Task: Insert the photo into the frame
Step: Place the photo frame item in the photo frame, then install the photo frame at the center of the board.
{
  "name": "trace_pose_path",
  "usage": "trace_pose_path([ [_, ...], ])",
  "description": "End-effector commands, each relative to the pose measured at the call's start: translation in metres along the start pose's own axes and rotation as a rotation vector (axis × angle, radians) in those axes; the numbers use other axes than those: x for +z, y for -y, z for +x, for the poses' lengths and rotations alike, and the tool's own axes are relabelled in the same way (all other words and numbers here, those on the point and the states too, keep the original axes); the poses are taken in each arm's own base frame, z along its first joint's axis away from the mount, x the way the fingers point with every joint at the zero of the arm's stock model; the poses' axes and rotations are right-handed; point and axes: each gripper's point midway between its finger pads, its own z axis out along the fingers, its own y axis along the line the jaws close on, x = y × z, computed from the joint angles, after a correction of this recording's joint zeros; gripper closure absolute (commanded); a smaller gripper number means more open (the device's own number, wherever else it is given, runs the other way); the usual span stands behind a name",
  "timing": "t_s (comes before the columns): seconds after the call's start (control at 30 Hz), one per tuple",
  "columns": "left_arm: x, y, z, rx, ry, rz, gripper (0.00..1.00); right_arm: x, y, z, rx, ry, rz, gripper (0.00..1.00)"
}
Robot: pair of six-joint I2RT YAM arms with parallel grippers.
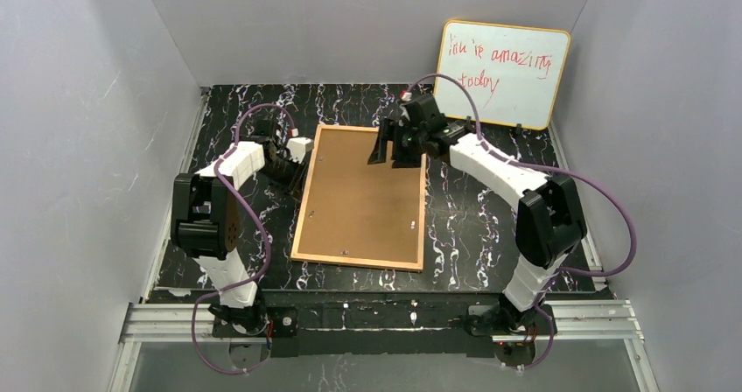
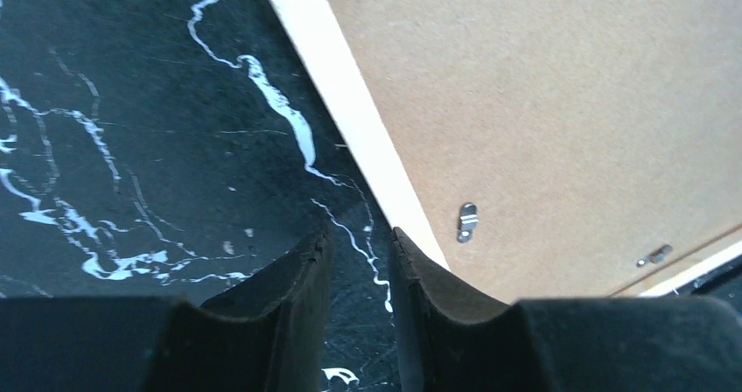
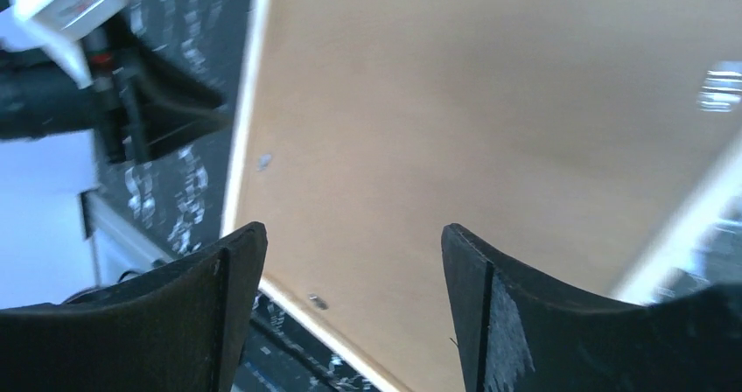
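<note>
Top external view: black, white-veined table (image 1: 490, 226) under the frame (image 1: 360, 201). Frame laid flat and face down, brown fibreboard back panel uppermost, light-orange wooden border around it, long sides running away from the arm bases. Beyond the frame's far right corner, close by: whiteboard (image 1: 503, 73) with orange edge and red handwriting, propped upright against the rear wall. Right of the frame: right arm (image 1: 503, 171), reaching across the frame's right border toward its far end. Left of the frame: left arm (image 1: 229, 169), bent toward the frame's left border near its far end. Right gripper (image 1: 392, 157) positioned above the back panel near the frame's far edge; jaws spread wide, nothing between them, contact with the panel not determinable. Left gripper (image 1: 297, 175) positioned just outside the frame's left border, over bare table; jaws set to a narrow gap, nothing between them, one finger (image 2: 429, 296) overlapping the border edge in the left wrist view. On the back panel, just inside the left border: small metal turn clip (image 2: 467, 221); second clip (image 2: 656, 254) close to the adjoining border.
</note>
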Motion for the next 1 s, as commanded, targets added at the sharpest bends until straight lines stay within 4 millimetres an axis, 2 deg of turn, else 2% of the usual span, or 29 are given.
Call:
trace_pose_path([
  [0.0, -0.009, 0.023, 0.006, -0.023, -0.02, 0.111, 0.73, 0.005, -0.068, 0.034, -0.081, -0.038, -0.211, 0.21],
  [0.17, -0.003, 0.026, 0.02, -0.034, -0.057, 0.132, 0.8, 0.03, -0.106, 0.078, -0.091, -0.085, -0.301, 0.24],
  [0.33, 0.003, 0.022, 0.027, -0.061, -0.074, 0.141, 0.85, 0.054, -0.115, 0.108, -0.052, -0.123, -0.328, 0.3],
  [0.4, 0.004, 0.021, 0.028, -0.076, -0.074, 0.154, 0.87, 0.063, -0.119, 0.113, -0.05, -0.12, -0.346, 0.32],
  [0.77, 0.014, 0.022, 0.031, -0.13, -0.083, 0.188, 0.92, 0.102, -0.115, 0.134, -0.042, -0.189, -0.35, 0.46],
  [0.97, 0.016, 0.021, 0.031, -0.148, -0.085, 0.182, 0.93, 0.116, -0.121, 0.144, -0.05, -0.217, -0.365, 0.46],
])
